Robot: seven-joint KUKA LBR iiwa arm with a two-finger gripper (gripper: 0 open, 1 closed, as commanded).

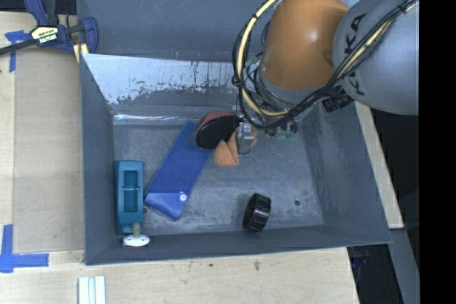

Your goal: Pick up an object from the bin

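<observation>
Grey metal bin (96, 167) holds some loose things. Near the middle of its back wall the gripper (246, 139) hangs, its fingertip a small orange wedge (226, 155), beside a dark oval disc (212, 130) and a flat blue pad (177, 173). Whether it is open or closed, I cannot tell.

Overhead, slightly oblique view into bin (96, 174)

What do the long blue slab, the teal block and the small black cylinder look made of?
Blue slab: matte face, rounded corners; probably foam or soft plastic. Teal block: hard plastic, seemingly, with moulded recesses and a slight sheen. Black cylinder: glossy highlights suggest hard plastic or rubber; cannot tell which.
</observation>
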